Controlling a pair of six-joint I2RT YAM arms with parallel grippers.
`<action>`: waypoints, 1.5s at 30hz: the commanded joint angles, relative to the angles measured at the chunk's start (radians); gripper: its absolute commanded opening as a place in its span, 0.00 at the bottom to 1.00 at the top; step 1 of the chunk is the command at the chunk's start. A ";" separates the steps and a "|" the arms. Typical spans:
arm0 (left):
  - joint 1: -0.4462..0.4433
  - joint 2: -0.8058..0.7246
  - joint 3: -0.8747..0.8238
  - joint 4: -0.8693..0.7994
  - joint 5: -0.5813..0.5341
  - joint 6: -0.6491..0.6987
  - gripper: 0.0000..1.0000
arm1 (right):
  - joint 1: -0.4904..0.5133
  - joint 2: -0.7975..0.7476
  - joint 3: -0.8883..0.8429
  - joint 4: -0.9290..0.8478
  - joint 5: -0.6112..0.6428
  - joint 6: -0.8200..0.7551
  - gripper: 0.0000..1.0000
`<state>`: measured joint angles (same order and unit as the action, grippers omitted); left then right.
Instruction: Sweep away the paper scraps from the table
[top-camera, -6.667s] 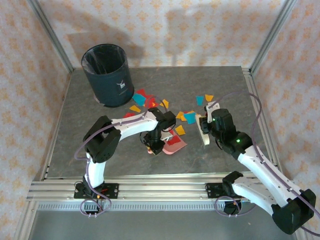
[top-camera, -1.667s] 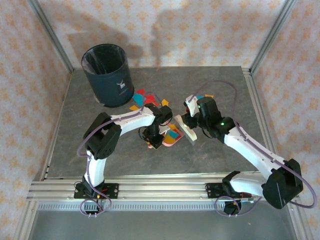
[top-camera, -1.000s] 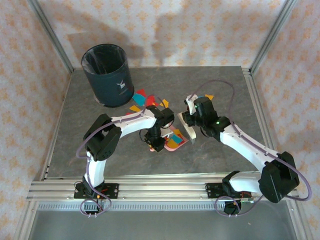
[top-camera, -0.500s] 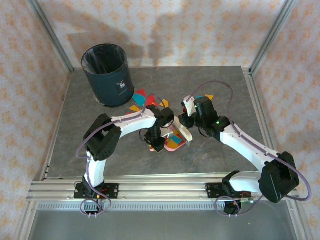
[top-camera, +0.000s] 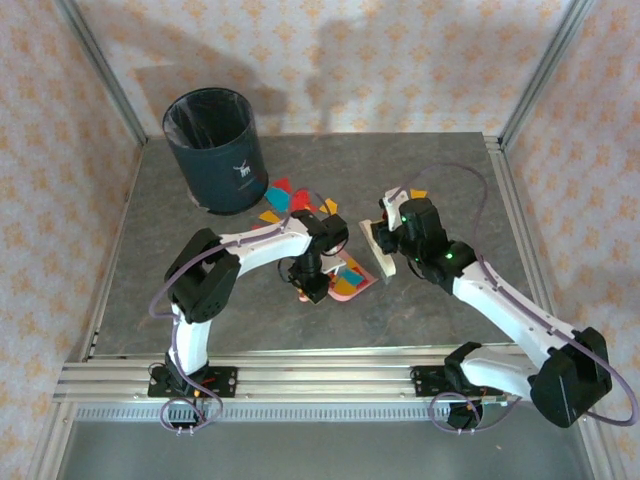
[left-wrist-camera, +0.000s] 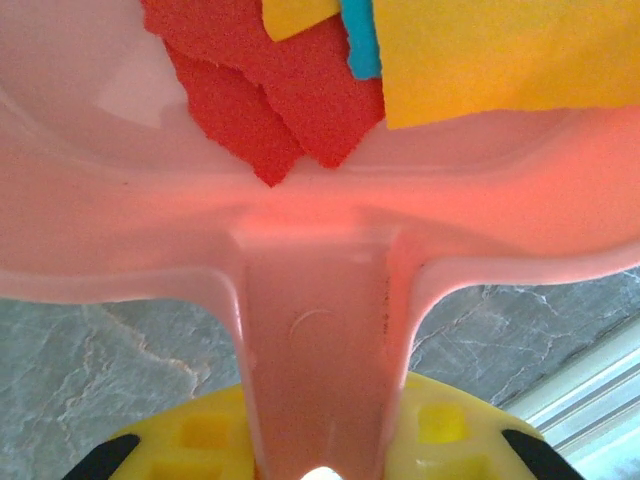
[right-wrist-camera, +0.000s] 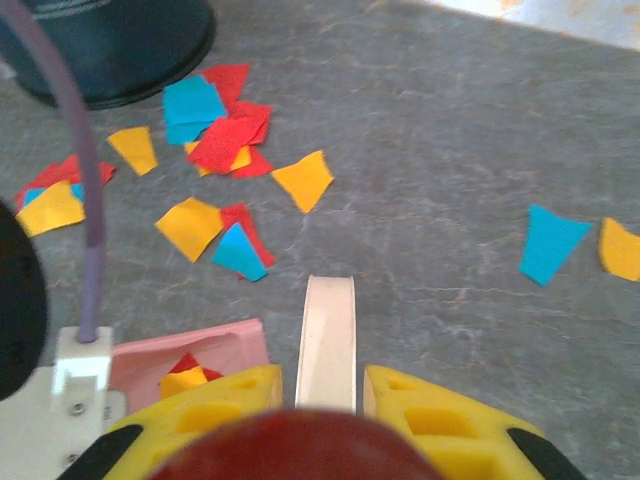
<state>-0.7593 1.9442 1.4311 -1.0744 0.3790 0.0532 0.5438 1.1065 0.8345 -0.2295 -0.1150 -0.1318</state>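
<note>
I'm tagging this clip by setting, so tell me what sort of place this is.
Most likely a staged robot test cell, not a real room: aluminium rails frame the stone-pattern table, and wallpapered panels form the backdrop.

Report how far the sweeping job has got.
Done: a few paper scraps lie in the pink dustpan. In hand: the left gripper is shut on the dustpan's handle, the right gripper shut on a cream sweeping tool. Left: a cluster of scraps by the bin, plus a cyan piece and an orange piece farther right, lie on the table.
</note>
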 joint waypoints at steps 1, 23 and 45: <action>0.008 -0.098 -0.018 0.010 -0.053 -0.012 0.00 | 0.004 -0.055 -0.016 0.057 0.140 0.054 0.00; 0.164 -0.300 0.216 -0.156 -0.134 0.026 0.00 | 0.004 -0.112 -0.055 -0.029 0.120 0.089 0.00; 0.478 -0.231 0.636 -0.271 -0.029 0.005 0.00 | 0.004 -0.118 -0.074 -0.025 0.102 0.115 0.00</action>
<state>-0.3054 1.6875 2.0155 -1.3148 0.3119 0.0761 0.5438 1.0084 0.7712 -0.2729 -0.0189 -0.0330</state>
